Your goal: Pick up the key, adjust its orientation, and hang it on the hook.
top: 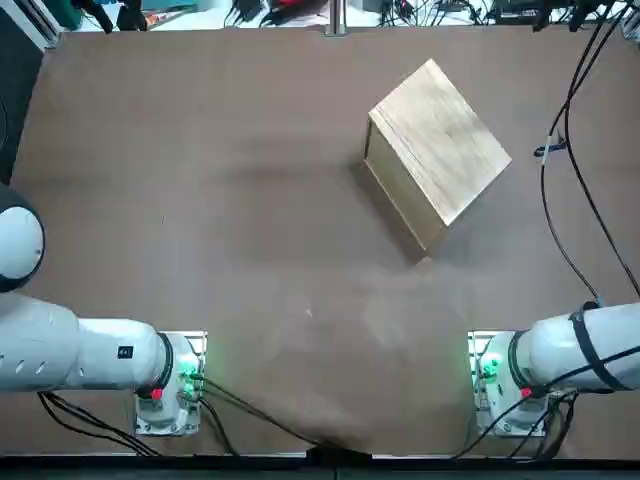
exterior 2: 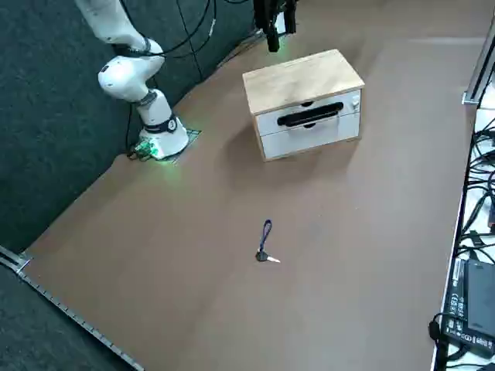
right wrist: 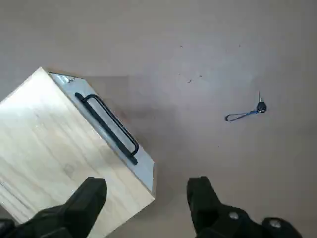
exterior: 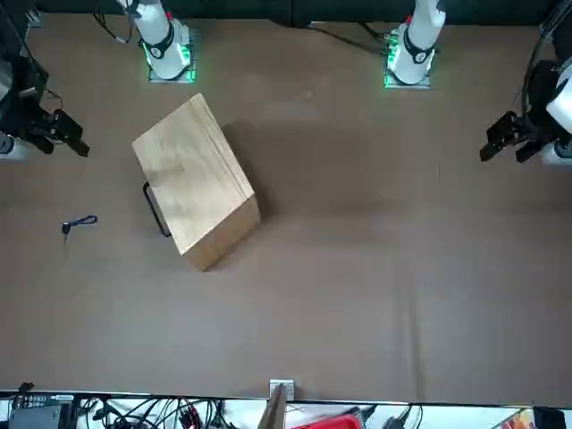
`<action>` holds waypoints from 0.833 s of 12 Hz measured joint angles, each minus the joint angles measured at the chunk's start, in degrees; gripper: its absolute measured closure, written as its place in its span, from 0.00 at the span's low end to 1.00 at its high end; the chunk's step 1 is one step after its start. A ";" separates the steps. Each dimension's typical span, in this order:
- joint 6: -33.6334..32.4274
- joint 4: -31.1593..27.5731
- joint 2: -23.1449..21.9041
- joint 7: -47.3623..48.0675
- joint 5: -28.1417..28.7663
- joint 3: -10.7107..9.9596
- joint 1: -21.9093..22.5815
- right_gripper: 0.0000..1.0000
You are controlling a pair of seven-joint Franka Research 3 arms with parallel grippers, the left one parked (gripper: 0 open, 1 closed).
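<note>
Key (exterior 2: pixel 262 256): flat on the table (exterior 2: pixel 193 309), blue loop (exterior 2: pixel 267 229) attached, well apart from the drawer unit (exterior 2: pixel 305 100). Right gripper (right wrist: pixel 147 182): above the table, 2 fingers spread wide, holding nothing. Progress: 0 of 3 stages (lift, orient, hang) complete.

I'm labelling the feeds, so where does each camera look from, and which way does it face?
Top view: overhead, looking down on the table; shows the right arm.
Front view: across the table, facing the robot; shows the right gripper beyond the cabinet's handle side.
Right side view: raised at the robot's right, looking diagonally down; shows the right arm's base.
Right wrist view: on that arm, looking past its open fingers.
Front and side views share the key and cabinet.
</note>
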 joint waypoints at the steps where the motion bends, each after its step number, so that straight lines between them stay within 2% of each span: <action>1: 0.00 0.00 0.00 0.00 0.00 0.00 0.00 0.00; 10: 0.02 0.00 0.00 0.02 0.00 0.00 0.00 0.00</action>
